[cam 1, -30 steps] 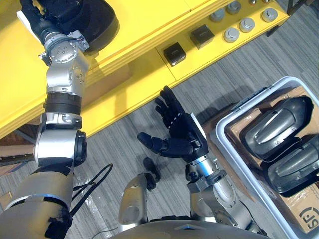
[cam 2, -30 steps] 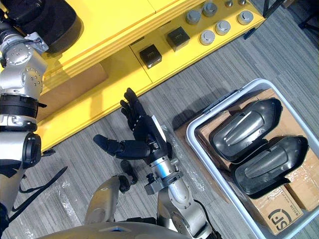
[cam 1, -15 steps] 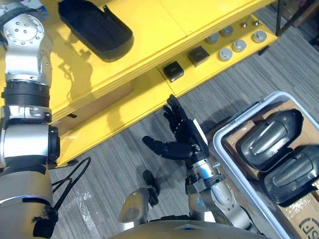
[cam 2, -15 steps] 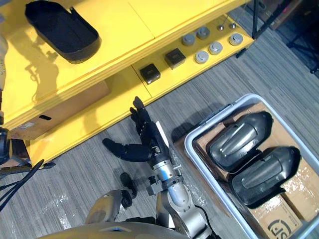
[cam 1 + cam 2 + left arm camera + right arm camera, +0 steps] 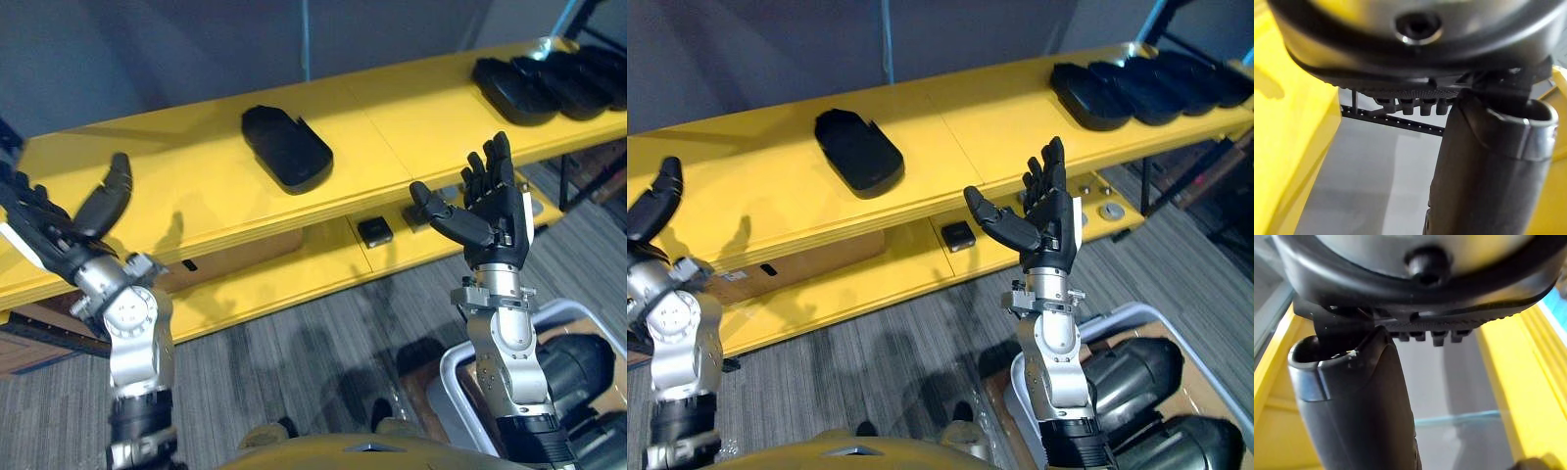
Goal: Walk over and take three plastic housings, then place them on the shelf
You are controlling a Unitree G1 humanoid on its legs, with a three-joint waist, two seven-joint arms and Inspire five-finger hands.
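Note:
One black plastic housing (image 5: 286, 147) lies hollow side up on the top board of the yellow shelf (image 5: 196, 211), with no hand on it. Several more housings (image 5: 549, 78) lie in a row at the shelf's far right end. Two grey housings (image 5: 1132, 377) rest in a white bin (image 5: 457, 374) on the floor at the lower right. My left hand (image 5: 61, 238) is raised at the left in front of the shelf, fingers straight, holding nothing. My right hand (image 5: 495, 211) is held up, open and empty, above the bin. Its thumb (image 5: 1361, 406) sticks out straight.
The shelf's lower board carries a small black box (image 5: 959, 235) and some round metal discs (image 5: 1107, 211). A cardboard box (image 5: 220, 259) sits under the top board. Grey carpet (image 5: 313, 352) lies between me and the shelf. A dark wall stands behind the shelf.
The view has swung up from the floor to the shelf front. My left hand has come off the housing on the shelf and drawn back left. My right hand has risen.

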